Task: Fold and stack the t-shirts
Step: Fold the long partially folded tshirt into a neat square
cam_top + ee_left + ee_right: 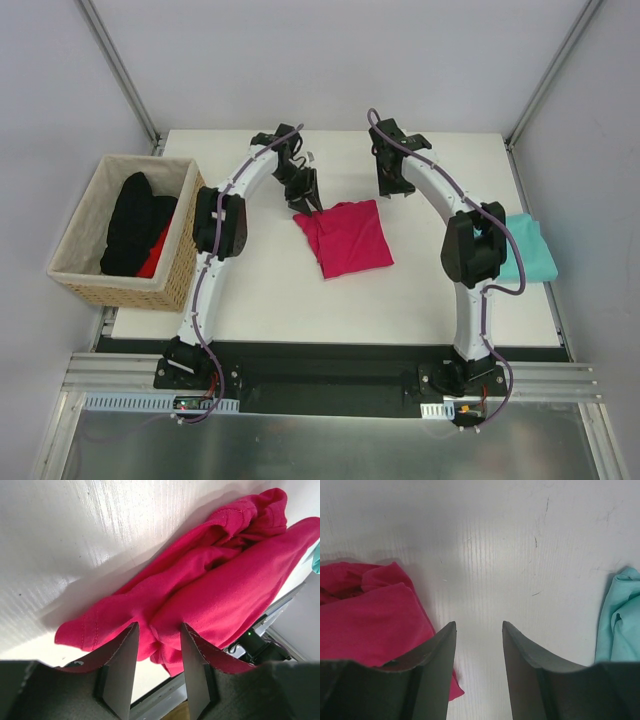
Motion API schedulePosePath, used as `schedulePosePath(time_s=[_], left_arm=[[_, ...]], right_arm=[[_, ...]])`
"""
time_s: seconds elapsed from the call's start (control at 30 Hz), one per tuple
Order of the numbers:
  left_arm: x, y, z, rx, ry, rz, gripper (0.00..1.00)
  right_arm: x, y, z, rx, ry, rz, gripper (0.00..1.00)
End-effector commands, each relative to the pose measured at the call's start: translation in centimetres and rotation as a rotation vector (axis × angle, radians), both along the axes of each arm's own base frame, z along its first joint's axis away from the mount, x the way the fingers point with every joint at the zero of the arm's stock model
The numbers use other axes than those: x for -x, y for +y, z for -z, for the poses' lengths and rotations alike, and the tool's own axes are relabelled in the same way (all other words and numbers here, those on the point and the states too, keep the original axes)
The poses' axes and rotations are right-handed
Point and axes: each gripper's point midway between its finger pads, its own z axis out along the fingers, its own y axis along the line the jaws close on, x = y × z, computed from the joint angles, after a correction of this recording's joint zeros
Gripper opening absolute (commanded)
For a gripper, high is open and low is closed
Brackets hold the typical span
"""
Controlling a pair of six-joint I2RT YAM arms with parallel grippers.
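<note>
The crimson-pink t-shirt [348, 238] lies folded into a rough square mid-table. It also shows in the left wrist view [215, 590] and at the left edge of the right wrist view [365, 615]. My left gripper [310, 205] is down at its far-left corner. Its jaws are open, with a bunched fold of pink cloth between the tips [157, 627]. My right gripper [393, 190] is open over bare table [479, 625], just right of the shirt's far edge. The teal t-shirt [528, 252] lies folded at the table's right edge, partly behind the right arm, and is also visible from the wrist [622, 615].
A wicker basket [140, 290] stands off the table's left side, holding dark clothes [135, 220] and something red [155, 255]. White walls and frame posts close in the back and sides. The arm bases sit on a rail at the near edge.
</note>
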Motion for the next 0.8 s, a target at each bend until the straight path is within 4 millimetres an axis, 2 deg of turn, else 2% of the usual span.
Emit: schedulePosePath(time_s=[0.0,0.2,0.27,0.33,0.37,0.43,0.53,0.77], left_arm=[[-0.37,-0.94,-1.84,0.059,-0.016,-0.001,0.38],[-0.17,-1.02,-1.66,0.059,-0.001,-0.004,0.37],[-0.11,-1.00,-1.57,0.058,0.001,-0.005,0.34],[-0.12,-1.04,-1.50,0.061,0.002,-0.004,0.28],[-0.07,-1.07,-1.54,0.063,0.006,-0.004,0.21],[-0.04,-1.10,-1.50,0.065,0.008,-0.004,0.15],[0.00,-1.18,-1.62,0.071,0.011,-0.004,0.00],[0.09,-0.98,-2.16,0.063,-0.002,-0.007,0.00]], right_arm=[[-0.21,-0.13,-3.49,-0.044,-0.061,0.015,0.45],[-0.34,0.12,-3.23,-0.066,-0.058,0.031,0.45],[-0.29,0.15,-2.99,-0.074,-0.049,0.032,0.45],[-0.24,0.27,-2.70,-0.078,-0.041,0.029,0.43],[-0.19,0.30,-2.70,-0.080,-0.040,0.028,0.42],[-0.18,0.36,-2.69,-0.084,-0.039,0.028,0.42],[-0.18,0.30,-2.87,-0.082,-0.044,0.028,0.42],[-0.20,0.33,-2.98,-0.092,-0.045,0.028,0.42]])
